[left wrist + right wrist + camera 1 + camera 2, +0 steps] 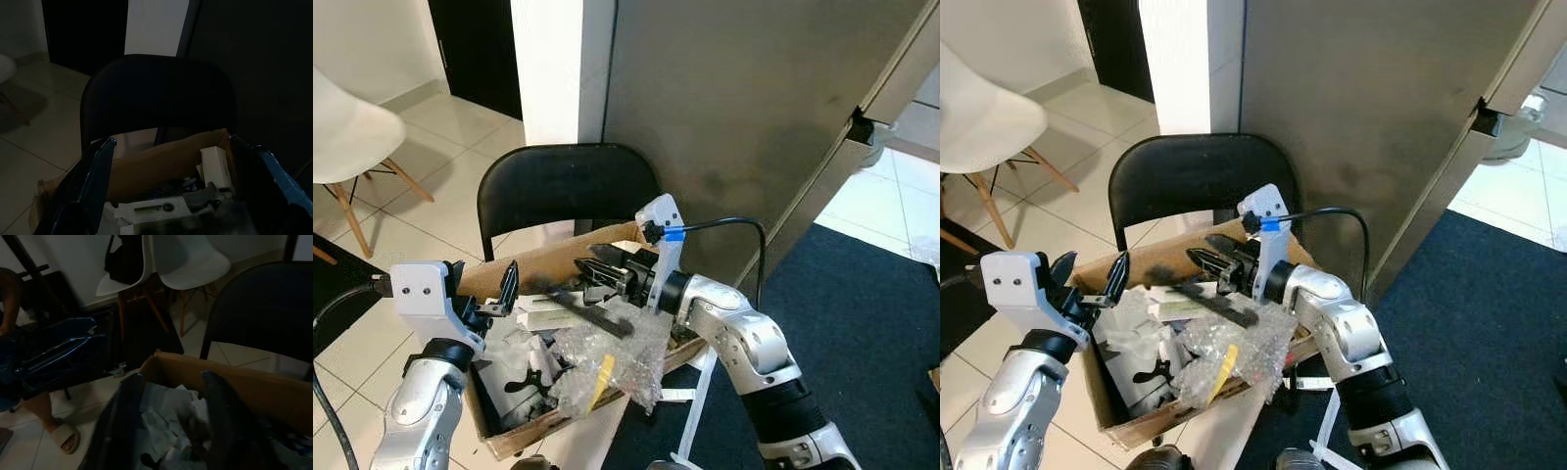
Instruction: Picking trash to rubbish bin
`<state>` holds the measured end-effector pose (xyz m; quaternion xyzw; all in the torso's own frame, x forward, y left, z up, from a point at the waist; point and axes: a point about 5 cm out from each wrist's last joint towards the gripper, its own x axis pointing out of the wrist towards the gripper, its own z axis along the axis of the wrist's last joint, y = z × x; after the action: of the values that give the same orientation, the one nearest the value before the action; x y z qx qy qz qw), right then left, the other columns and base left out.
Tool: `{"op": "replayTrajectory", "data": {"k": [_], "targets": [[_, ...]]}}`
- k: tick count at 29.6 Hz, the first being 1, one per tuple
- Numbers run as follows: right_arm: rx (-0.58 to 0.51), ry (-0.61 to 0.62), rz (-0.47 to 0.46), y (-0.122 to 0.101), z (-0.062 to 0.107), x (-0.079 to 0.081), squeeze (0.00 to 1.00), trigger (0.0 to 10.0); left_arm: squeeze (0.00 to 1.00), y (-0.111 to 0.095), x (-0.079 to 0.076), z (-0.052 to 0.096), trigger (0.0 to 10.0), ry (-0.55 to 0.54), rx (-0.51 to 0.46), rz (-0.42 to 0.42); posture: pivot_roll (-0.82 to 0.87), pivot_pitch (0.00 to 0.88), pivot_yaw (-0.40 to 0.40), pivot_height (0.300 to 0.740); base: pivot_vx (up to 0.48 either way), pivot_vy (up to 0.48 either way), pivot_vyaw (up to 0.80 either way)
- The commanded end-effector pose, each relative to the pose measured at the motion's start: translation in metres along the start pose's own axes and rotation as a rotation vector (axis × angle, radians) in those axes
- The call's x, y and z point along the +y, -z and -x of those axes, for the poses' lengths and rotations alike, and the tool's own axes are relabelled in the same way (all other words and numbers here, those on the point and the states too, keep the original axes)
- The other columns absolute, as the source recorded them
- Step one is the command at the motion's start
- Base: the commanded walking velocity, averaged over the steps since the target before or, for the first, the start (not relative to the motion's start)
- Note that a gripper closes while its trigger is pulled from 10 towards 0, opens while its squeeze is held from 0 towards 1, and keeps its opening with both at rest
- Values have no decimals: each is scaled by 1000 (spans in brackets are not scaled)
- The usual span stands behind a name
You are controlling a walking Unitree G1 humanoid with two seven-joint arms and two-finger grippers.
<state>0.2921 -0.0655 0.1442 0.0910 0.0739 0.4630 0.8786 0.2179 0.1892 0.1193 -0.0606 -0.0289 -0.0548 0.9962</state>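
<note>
R hand (597,284) fingers apart over box (543,262), mid-frame | L hand (494,294) apart at box edge | risk: plastic wrap (617,357) on rim slides off if nudged.

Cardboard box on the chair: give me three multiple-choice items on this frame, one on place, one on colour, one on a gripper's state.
1. Where does the cardboard box sit?
A. on the black chair
B. on the white chair
C. on the blue carpet

2. What colour is the strip among the clear plastic wrap in the box?
A. red
B. yellow
C. green

3. How are the right gripper's fingers?
A. shut on the wrap
B. shut on a bottle
C. open above the box

Answers: 1 A, the box rests on its seat. 2 B, a yellow strip shows. 3 C, its fingers stand apart over the trash, gripping nothing.
</note>
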Motion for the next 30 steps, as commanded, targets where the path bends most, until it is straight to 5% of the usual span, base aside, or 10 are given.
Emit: {"op": "replayTrajectory", "data": {"k": [1, 3, 4, 5, 11, 12, 17, 20, 23, 30], "targets": [[-15, 36, -15, -4, 4, -7, 1000, 10000, 0, 1, -1, -1, 10000, 1, 5, -14, -6, 0, -62, 740, 0, 0, 0], [-16, 48, -20, -4, 5, -9, 1000, 10000, 0, 1, -1, -1, 10000, 1, 6, -15, -7, 0, -62, 740, 0, 0, 0], [-16, 62, -22, -5, 6, -11, 639, 10000, 0, 1, -1, -1, 10000, 1, 6, -16, -7, 0, -62, 740, 0, 0, 0], [-20, 88, -23, -5, 9, -16, 0, 10000, 0, 1, 0, -1, 10000, 1, 6, -17, -8, 0, -60, 740, 0, 0, 0], [-127, 309, -69, -20, 33, -51, 0, 10000, 0, 2, 0, 0, 10000, 2, 11, -19, -12, 0, -56, 740, 0, 0, 0], [-161, 428, -44, -24, 50, -68, 0, 10000, 0, 2, -1, 0, 10000, 9, 20, -35, -15, 0, -53, 740, 0, 0, 0], [-141, 524, 28, -22, 68, -79, 0, 10000, 0, 2, -2, 0, 10000, 13, 26, -50, -21, 0, -50, 740, 0, 0, 0], [-53, 624, 83, 0, 90, -86, 0, 10000, 0, 2, -2, 1, 10000, 16, 29, -52, -30, 0, -43, 740, 0, -404, 0], [-34, 644, 76, 6, 93, -87, 0, 10000, 0, 2, -2, 2, 10000, 17, 29, -52, -30, 0, -43, 740, 0, -428, 0], [-179, 665, -30, -3, 91, -93, 0, 10000, 0, 2, -2, 2, 10000, 18, 34, -55, -32, 0, -37, 740, 0, -437, 0]]}}
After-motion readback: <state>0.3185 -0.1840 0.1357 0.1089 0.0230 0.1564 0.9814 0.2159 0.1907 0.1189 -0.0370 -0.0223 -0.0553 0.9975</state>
